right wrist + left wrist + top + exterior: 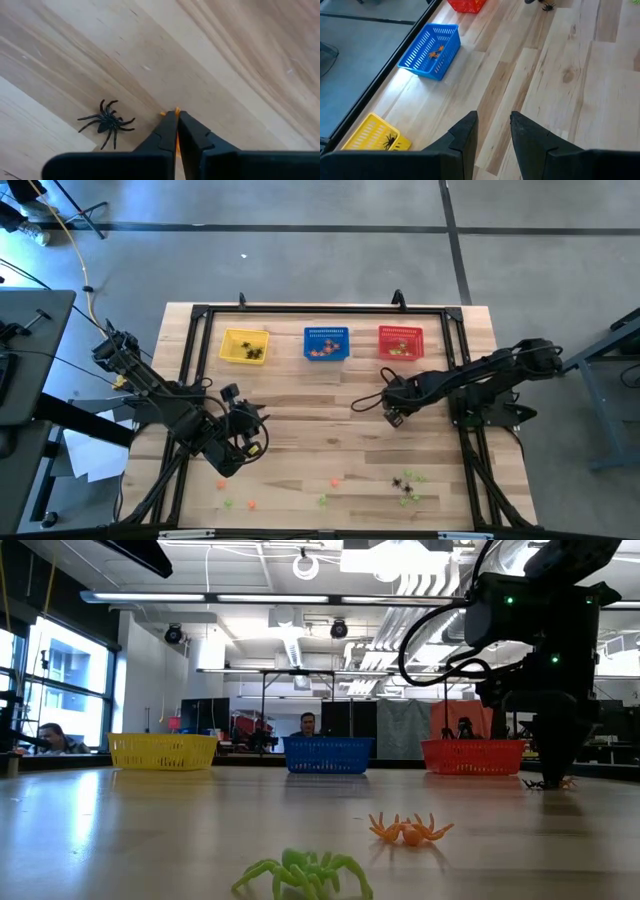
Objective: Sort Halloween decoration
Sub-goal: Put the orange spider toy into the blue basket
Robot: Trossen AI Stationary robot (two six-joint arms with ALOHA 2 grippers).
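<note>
My right gripper (pixel 176 116) points straight down at the table's right middle (pixel 393 418), shut on a tiny orange trinket (pixel 176 111). A black spider trinket (pixel 106 123) lies flat on the wood just beside the fingers, untouched. My left gripper (pixel 494 125) hangs open over the left middle of the table (pixel 252 420) with nothing between its fingers. More trinkets lie loose near the front edge: orange ones (pixel 335 481), green ones (pixel 322 500) and a mixed cluster (pixel 408 483). In the low view a green spider (pixel 305 873) and an orange one (pixel 410 830) lie close to the camera. My right gripper pinches the orange trinket between its two fingertips, from above, pointing down. Only small orange bits (pixel 163 114) stick out at the tips and in the slit between the fingers; which part is held is hidden by the fingers. The fingertips stand at the table top (pixel 552 778).
Three mesh baskets stand in a row at the far edge: yellow (pixel 244 346) with black spiders, blue (pixel 326 343) with orange ones, red (pixel 400 342). A dark frame rail (pixel 320 309) runs around the table. Bare wood lies between the arms (pixel 320 415). People sit in the room behind.
</note>
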